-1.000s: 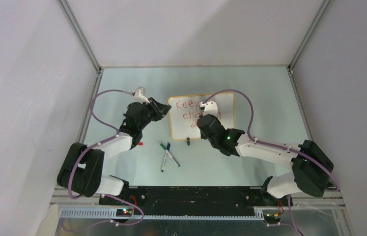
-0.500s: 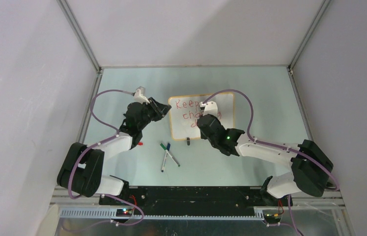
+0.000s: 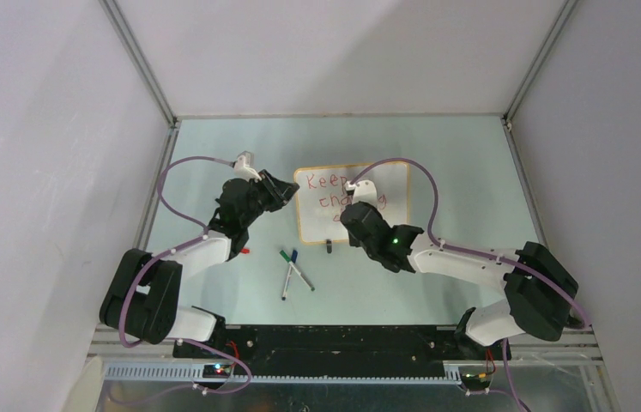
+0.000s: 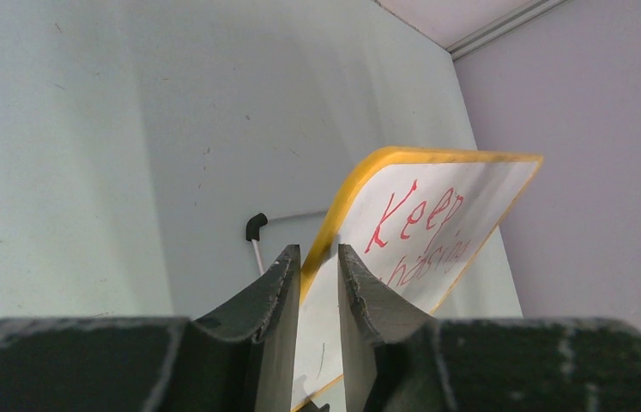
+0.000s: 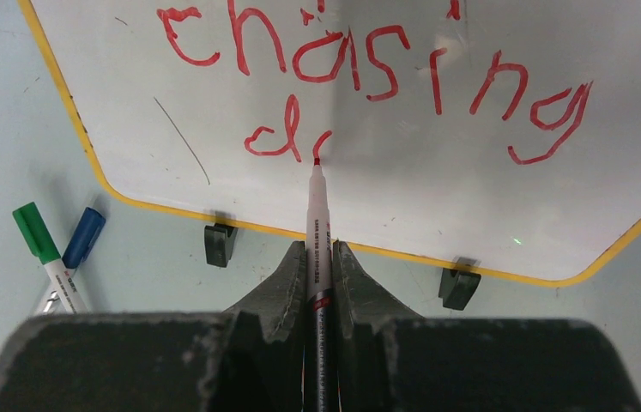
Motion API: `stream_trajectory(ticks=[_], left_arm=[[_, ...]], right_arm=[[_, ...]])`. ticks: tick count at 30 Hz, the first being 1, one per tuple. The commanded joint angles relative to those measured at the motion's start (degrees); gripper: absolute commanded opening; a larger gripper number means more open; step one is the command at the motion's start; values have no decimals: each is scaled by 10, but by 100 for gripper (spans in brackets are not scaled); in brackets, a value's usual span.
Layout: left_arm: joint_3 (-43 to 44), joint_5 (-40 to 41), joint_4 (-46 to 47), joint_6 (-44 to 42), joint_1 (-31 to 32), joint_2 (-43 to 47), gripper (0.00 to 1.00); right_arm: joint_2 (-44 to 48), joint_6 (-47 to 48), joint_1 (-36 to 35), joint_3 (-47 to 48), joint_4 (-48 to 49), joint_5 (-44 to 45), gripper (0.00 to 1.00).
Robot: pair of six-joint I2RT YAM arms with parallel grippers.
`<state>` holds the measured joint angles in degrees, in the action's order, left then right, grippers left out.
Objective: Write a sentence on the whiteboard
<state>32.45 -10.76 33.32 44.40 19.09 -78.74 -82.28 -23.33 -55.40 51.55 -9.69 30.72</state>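
Observation:
The whiteboard (image 3: pixel 394 184) stands tilted at mid-table, white with an orange frame. My left gripper (image 3: pixel 286 194) is shut on its left edge; the left wrist view shows the frame (image 4: pixel 347 202) between my fingers (image 4: pixel 318 257). My right gripper (image 5: pixel 321 249) is shut on a red marker (image 5: pixel 314 215), whose tip touches the board. The sentence (image 5: pixel 368 64) reads "Keep" (image 4: pixel 415 215), "chasing", then "d" and a short stroke at the tip. In the top view my right gripper (image 3: pixel 358 202) covers the lower lines.
A green marker (image 5: pixel 38 236) and a blue marker (image 5: pixel 85 236) lie left of the board's front, also in the top view (image 3: pixel 289 270). Two black clip feet (image 5: pixel 220 243) (image 5: pixel 458 287) hold the board. A small red cap (image 3: pixel 244 251) lies by my left arm.
My right gripper has shifted slightly left and toward the near edge with the marker. The left arm and the board have not moved.

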Motion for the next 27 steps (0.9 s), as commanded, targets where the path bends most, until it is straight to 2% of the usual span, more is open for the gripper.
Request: stream_trajectory(ticks=[1,27], left_arm=[[20,-1,17,-15,-2,11,27],[20,-1,16,-15,-2,12,27]], right_arm=[[-8,-10,-1,16,-22,17,0],[2,1,12,16,13,5,0]])
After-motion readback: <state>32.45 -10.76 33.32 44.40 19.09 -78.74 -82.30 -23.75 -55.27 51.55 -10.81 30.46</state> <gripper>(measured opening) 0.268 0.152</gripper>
